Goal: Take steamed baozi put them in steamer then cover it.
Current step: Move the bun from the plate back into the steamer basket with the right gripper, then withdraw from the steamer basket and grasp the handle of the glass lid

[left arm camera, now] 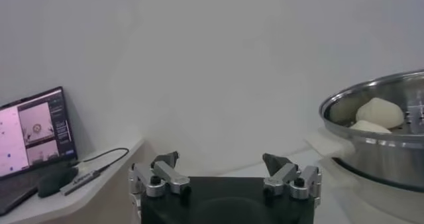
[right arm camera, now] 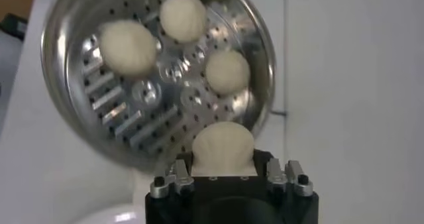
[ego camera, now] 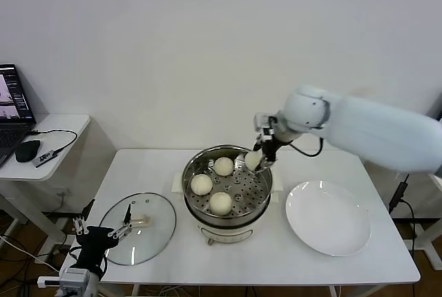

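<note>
The right hand (ego camera: 257, 157) grips one smooth cream-white steamed bun (ego camera: 253, 160) between its fingers, just over the far right rim of the round shiny stainless-steel steamer (ego camera: 196, 164). Three more buns (ego camera: 223, 166) sit apart on its perforated tray. The round clear glass lid (ego camera: 138, 227) lies flat on the white worktop (ego camera: 276, 255), left of the steamer. The left hand (ego camera: 103, 231) is held high over the lid's near edge, fingers spread wide, holding nothing. A flat white plate (ego camera: 328, 217) lies right of the steamer.
</note>
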{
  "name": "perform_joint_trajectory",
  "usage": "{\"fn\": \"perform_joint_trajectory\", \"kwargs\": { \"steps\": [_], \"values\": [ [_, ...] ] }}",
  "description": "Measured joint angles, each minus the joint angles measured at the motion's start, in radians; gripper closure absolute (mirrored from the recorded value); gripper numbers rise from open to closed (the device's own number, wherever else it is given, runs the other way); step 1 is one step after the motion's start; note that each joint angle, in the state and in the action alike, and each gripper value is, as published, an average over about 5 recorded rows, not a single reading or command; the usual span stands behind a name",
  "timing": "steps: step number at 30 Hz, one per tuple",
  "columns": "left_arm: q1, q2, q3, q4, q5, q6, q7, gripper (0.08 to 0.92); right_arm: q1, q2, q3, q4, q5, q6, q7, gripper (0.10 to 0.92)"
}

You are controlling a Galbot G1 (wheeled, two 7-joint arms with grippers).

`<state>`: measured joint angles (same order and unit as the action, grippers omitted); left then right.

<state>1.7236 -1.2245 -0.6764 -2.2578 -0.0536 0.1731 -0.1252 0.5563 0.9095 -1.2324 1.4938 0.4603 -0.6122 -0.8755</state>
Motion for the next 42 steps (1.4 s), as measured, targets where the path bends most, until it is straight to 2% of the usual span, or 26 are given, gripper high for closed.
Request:
{"fn": "perform_joint_trajectory", "kwargs": {
  "steps": [10,21,30,37,42],
  "values": [
    [-0.006,-0.006,-0.001,0.000,-0.001,0.000,0.000,0.177,-0.043,0.085,-0.044,-0.024,0.027,-0.055,0.044,0.448],
    [-0.005,-0.004,0.000,0.000,-0.001,-0.001,0.000,0.177,-0.076,0.110,-0.058,-0.034,0.016,-0.078,0.060,0.438],
    [-0.003,-0.004,-0.002,0.000,-0.001,-0.003,-0.001,0.177,-0.071,0.094,-0.042,-0.024,-0.001,-0.068,0.055,0.229],
    [-0.004,-0.005,-0.006,0.000,-0.004,-0.004,-0.002,0.177,-0.053,0.054,0.000,0.007,-0.012,-0.044,0.050,0.203],
    [-0.008,-0.008,-0.005,0.006,-0.005,-0.009,-0.003,0.177,-0.068,0.002,0.051,0.054,0.002,-0.027,0.109,0.203]
  ]
}}
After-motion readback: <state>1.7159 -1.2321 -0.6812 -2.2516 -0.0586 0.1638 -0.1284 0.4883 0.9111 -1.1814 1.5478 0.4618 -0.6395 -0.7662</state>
